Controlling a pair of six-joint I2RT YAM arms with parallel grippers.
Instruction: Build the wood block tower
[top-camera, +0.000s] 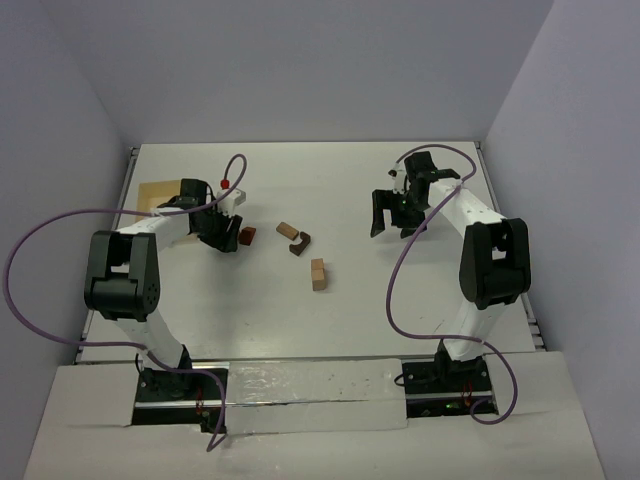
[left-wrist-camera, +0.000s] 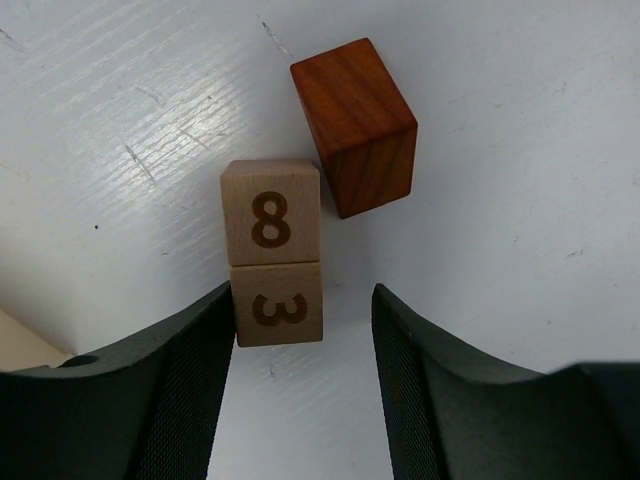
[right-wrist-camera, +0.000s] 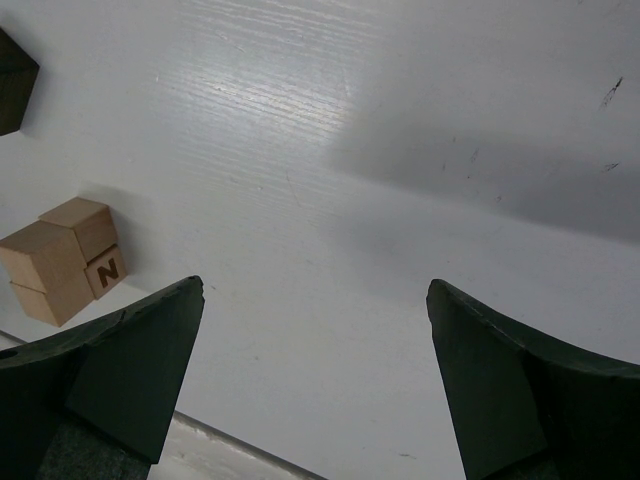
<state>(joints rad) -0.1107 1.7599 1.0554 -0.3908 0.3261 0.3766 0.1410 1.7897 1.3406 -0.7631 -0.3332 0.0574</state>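
Wood cube 3 (left-wrist-camera: 280, 305) touches cube 8 (left-wrist-camera: 270, 212), with a red-brown block (left-wrist-camera: 355, 120) just beside cube 8. The left hand (left-wrist-camera: 303, 288) stands parted, gripping nothing; the right hand (right-wrist-camera: 315, 282) gapes wide, empty.

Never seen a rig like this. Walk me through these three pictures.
These are two robot arms bolted to a white table, each ending in a two-finger gripper. The wide picture looks down from above and behind; the other two come from wrist cameras, so the dark shapes at the bottom are the gripper's own fingers. Small wooden blocks lie on the table. The left gripper stands open either side of a pale block marked 3, which touches one marked 8; a red-brown block sits beside them. The right gripper is wide open and holds nothing. A pale tray lies far left.
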